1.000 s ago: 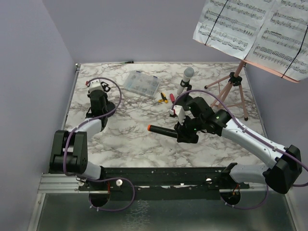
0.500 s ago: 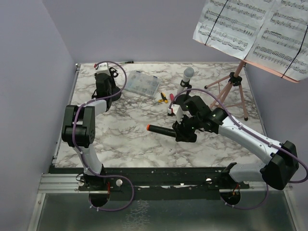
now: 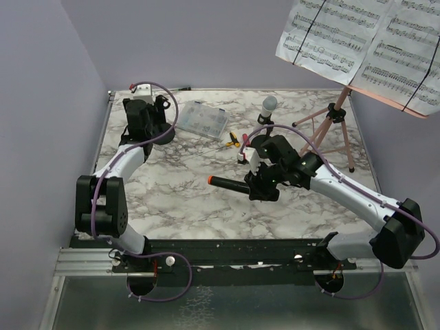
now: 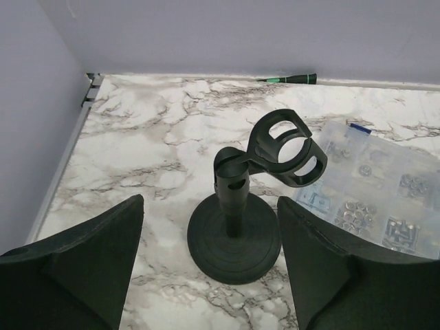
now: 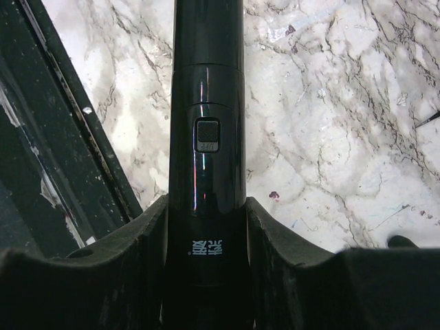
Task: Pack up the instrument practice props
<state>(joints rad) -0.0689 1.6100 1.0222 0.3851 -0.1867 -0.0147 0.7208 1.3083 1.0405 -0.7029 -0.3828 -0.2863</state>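
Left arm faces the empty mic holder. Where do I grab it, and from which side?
Grip the mic holder by its upright stem, straight in from the near side, where the open left gripper faces it. The round base looks too wide and flat; the clip leans toward the clear box.

Table (image 3: 185, 206): white marble w/ grey veins. Glossy black mic (image 3: 232, 185) w/ orange tip, black holder (image 4: 235, 240), grey-headed mic (image 3: 268, 105). Pink tripod (image 3: 335, 113), white pages (image 3: 357, 41) w/ black notes; box (image 3: 202, 119) clear.
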